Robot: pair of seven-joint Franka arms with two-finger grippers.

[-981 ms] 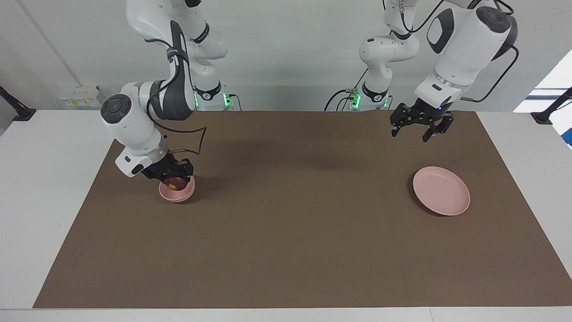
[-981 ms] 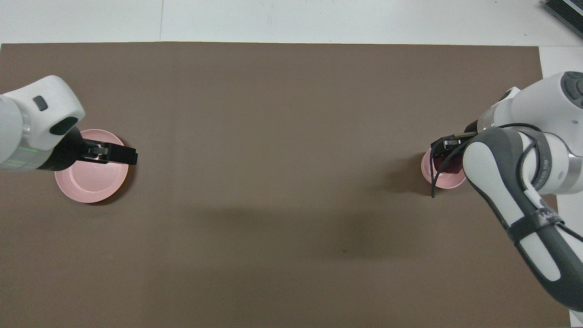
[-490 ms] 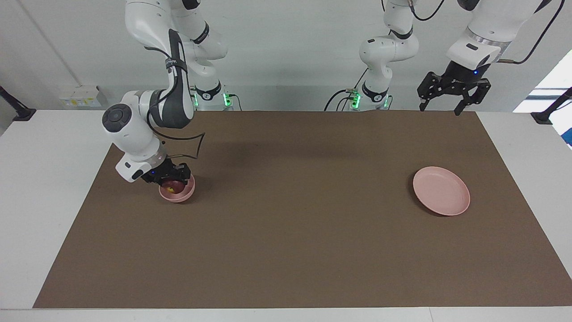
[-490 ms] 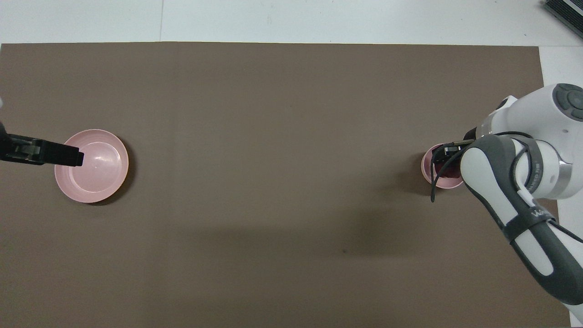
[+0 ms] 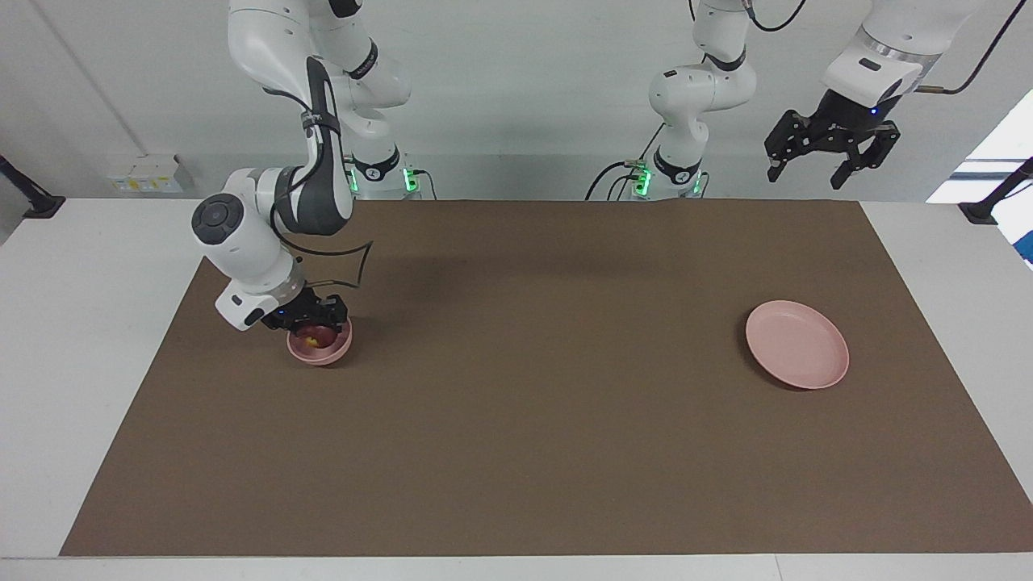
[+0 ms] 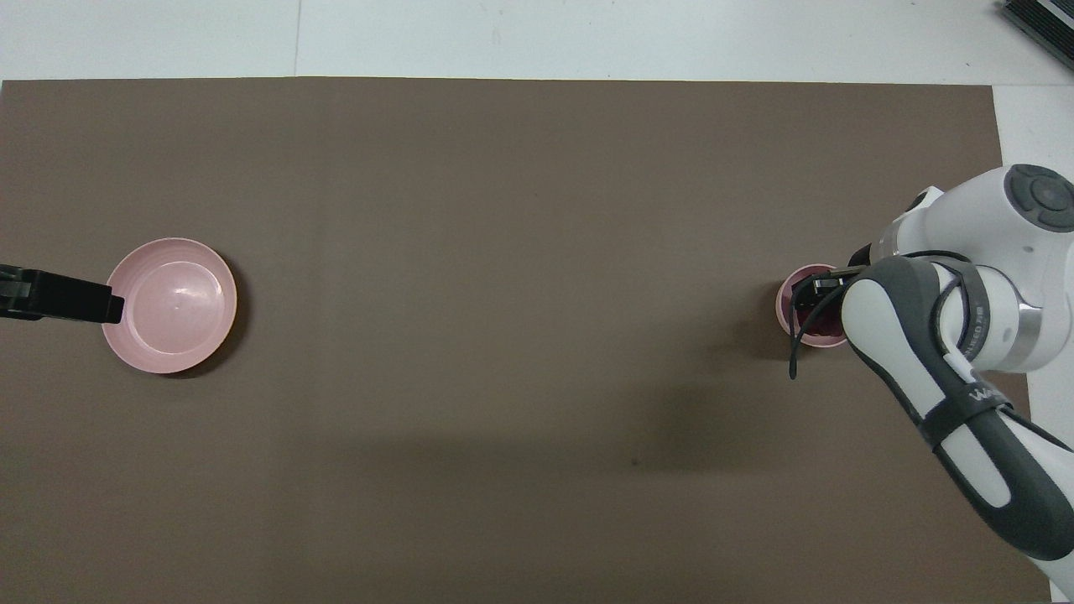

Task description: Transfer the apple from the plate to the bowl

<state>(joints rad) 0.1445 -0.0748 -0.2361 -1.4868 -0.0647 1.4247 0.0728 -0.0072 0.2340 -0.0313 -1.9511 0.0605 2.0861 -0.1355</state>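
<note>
Jaws on the right gripper (image 5: 316,321) are closed about the apple (image 5: 315,338), and they have sunk a little deeper over the last second, so that the fruit now sits low inside the bowl (image 5: 321,351) with only its dark red top and a yellowish patch showing above the rim. From above, the right arm hides most of the bowl (image 6: 799,304), and the apple (image 6: 811,312) is a dark sliver beside the gripper (image 6: 818,289).

Over the same second the left gripper (image 5: 831,157), jaws spread wide and holding nothing, has lifted from well above the plate (image 5: 797,344) to hang high near the wall at the left arm's end of the table (image 5: 516,484). In the overhead view only its dark tip (image 6: 59,295) shows, lapping the rim of the plate (image 6: 172,304), which lies bare.

So the carry looks finished: the apple is off the plate and down in the bowl, at the right arm's end of the brown mat (image 5: 533,436). What is left, by my reading, is for the right jaws to part and rise straight up; a sideways pull could tip the small bowl or drag the apple back out.
</note>
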